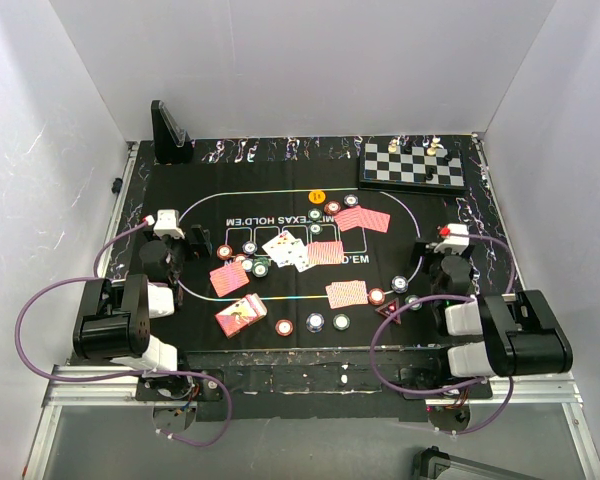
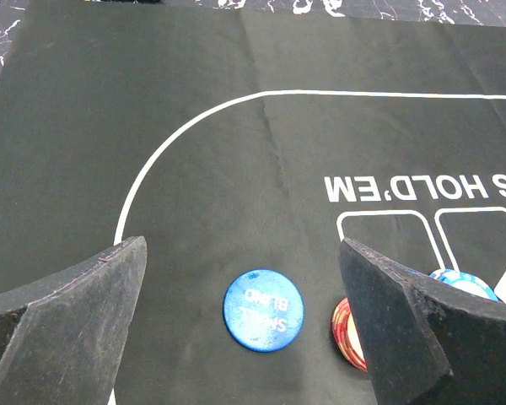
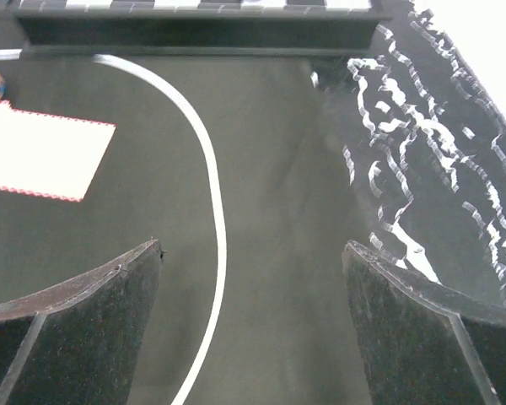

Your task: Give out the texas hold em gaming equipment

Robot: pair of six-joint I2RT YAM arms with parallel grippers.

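**Both claws apart, nothing held; equipment spread flat over mat.**

Left gripper [image 2: 243, 253]: jaws are seen wide apart, empty, poised over the blue button [image 2: 263, 310] marked SMALL BLIND, which lies flat on the black mat [image 2: 194, 169] approx. between the fingers. A red chip [image 2: 344, 333] sits just beside it, partly hidden by one finger. Right gripper [image 3: 251, 246]: jaws also apart, empty, over bare mat by the curved white line [image 3: 219, 219], w/ a card [image 3: 42, 152] apart to one side. In top view, cards [image 1: 347, 293], chips [image 1: 314, 321], red triangular marker [image 1: 388, 308] and yellow button [image 1: 317, 194] are seen scattered on the mat. Handling (judged): button is light, rigid, thin and prob. slick, so it is best pinched across its dia. at the rim, tips down on the mat. Cards are thin and flexible, so an edge is to be caught.
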